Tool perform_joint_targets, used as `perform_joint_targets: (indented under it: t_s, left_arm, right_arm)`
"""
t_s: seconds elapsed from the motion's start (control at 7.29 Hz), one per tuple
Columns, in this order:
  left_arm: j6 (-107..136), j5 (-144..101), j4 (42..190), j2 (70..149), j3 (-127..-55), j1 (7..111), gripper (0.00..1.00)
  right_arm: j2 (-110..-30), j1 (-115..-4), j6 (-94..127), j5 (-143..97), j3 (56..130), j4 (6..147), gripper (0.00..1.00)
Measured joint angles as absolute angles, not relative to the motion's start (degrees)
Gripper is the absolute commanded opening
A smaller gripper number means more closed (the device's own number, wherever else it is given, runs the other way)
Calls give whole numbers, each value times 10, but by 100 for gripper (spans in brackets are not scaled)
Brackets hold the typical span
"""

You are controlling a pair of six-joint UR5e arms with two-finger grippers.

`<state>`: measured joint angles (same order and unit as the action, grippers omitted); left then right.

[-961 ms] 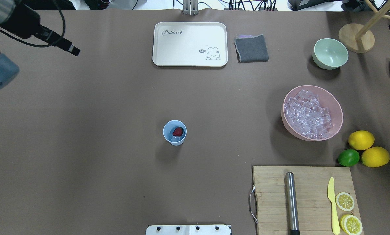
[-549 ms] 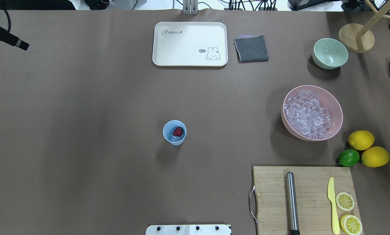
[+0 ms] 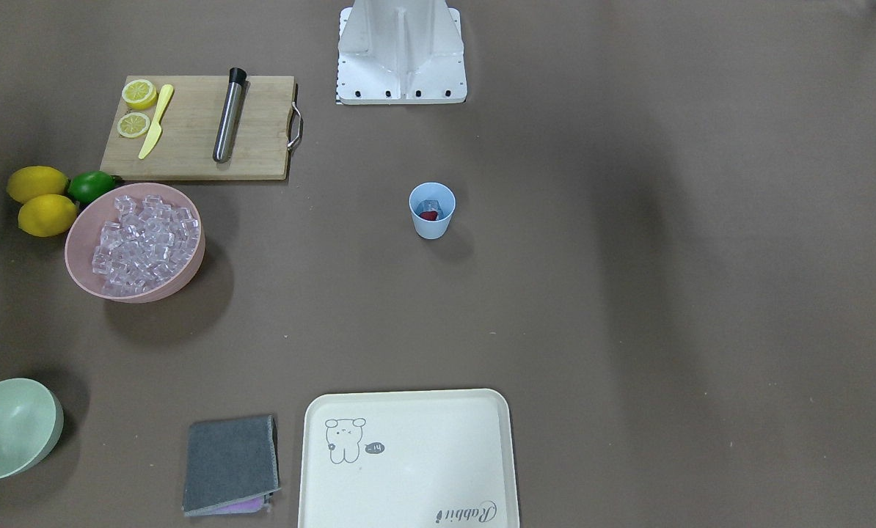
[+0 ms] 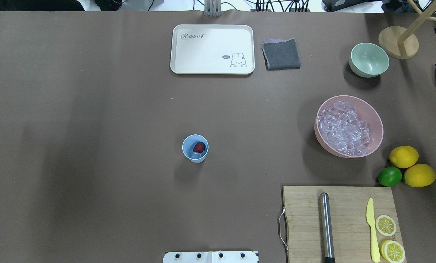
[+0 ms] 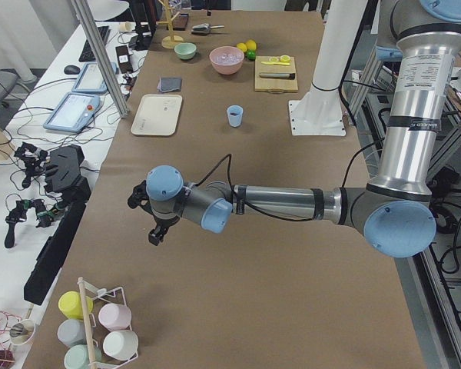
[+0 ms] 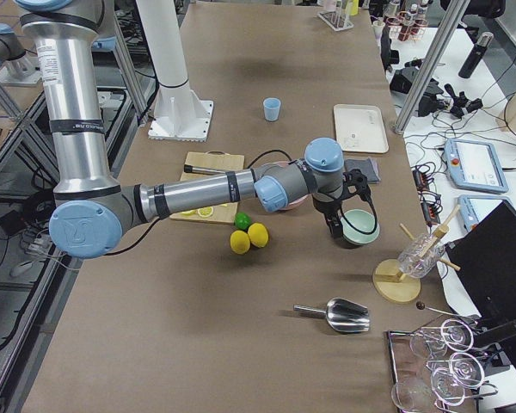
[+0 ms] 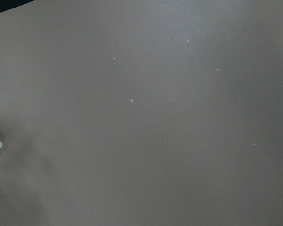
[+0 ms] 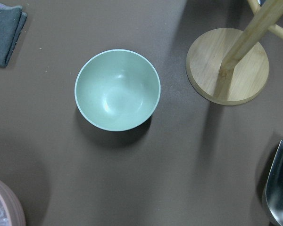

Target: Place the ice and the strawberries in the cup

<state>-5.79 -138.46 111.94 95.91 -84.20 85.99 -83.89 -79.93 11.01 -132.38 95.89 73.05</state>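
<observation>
**A:** Hands first; where are yours?

**B:** My left hand point(image 5: 155, 233) hangs over bare table point(image 5: 238, 307) out toward my left end; I make out nothing in it, but cannot tell how far open it is; my right hand point(image 6: 334, 229) hovers above the pale green bowl point(image 8: 117, 89), and I cannot tell its opening either.

**A:** And the task's things?

**B:** The cup point(image 4: 195, 148) stands upright mid-table, well apart from both hands; a strawberry point(image 4: 199, 147) and an ice cube point(image 4: 195, 155) lie inside; the remaining ice point(image 4: 344, 126) fills the pink bowl point(image 4: 378, 122), near my right hand, so that hand is nearer if more is wanted.

**A:** What has changed?

**B:** A second ago my left hand showed in the overhead view's upper left corner; now it is gone from there; the cup and its contents have not moved; I judge the filling done.
</observation>
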Motion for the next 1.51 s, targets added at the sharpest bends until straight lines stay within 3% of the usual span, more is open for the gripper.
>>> perform_joint_targets:
  t_s: [1.51]
  left_arm:
    - [-56, -1338, 1069, 938, -841, 898, 98]
  right_arm:
    - [-838, -795, 109, -1310, 959, 729, 99]
